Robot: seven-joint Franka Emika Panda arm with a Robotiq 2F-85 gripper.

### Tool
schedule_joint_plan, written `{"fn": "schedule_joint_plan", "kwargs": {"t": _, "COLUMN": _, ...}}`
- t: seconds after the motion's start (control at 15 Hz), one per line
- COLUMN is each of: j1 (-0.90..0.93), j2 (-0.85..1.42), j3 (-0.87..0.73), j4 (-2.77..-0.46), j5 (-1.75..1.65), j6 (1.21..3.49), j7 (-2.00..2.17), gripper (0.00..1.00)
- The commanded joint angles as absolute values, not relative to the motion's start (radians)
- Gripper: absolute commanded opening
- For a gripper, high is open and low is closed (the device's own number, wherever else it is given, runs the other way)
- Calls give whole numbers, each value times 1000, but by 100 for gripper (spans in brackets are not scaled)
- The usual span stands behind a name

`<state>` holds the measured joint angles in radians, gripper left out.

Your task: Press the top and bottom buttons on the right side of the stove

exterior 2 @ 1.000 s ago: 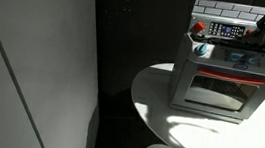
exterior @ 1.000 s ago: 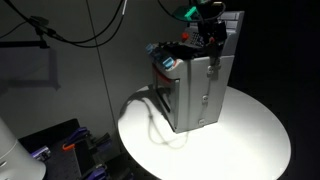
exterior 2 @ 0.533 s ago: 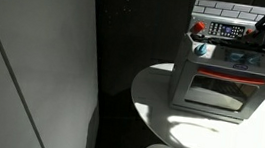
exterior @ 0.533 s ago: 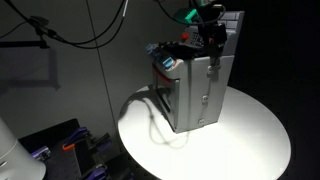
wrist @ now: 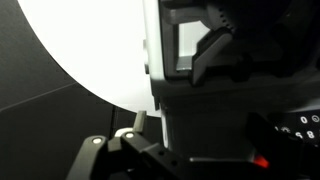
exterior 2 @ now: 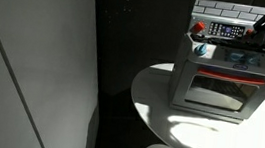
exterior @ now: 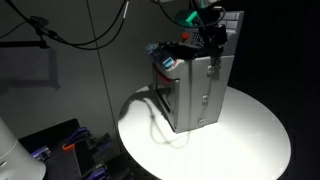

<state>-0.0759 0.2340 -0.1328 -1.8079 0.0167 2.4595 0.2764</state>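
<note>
The dark Robotiq gripper [exterior: 212,38] hangs from an arm reaching down from above, low over the top of the small grey boxy toy stove [exterior: 197,95]. Whether its fingers are apart cannot be told. The stove stands on a round white table [exterior: 250,140], its door facing outward in an exterior view [exterior 2: 219,89].

One grey toy stove [exterior: 195,92] stands on one round white bench [exterior: 255,140], one robot claw [exterior: 212,40] above it, one tiled back panel [exterior 2: 230,10] behind.
</note>
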Motion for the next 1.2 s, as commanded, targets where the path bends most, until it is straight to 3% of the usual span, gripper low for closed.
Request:
{"fn": "schedule_joint_plan", "kwargs": {"t": 0.0, "j1": -75, "j2": 243, "j3": -131, "j4": -1788, "j5": 10, "j6": 2467, "j7": 277, "gripper": 100}}
{"fn": "schedule_joint_plan", "kwargs": {"t": 1.13, "j1": -69, "j2": 260, "j3": -134, "j4": -1777, "j5": -1, "j6": 2467, "j7": 285, "gripper": 100}}
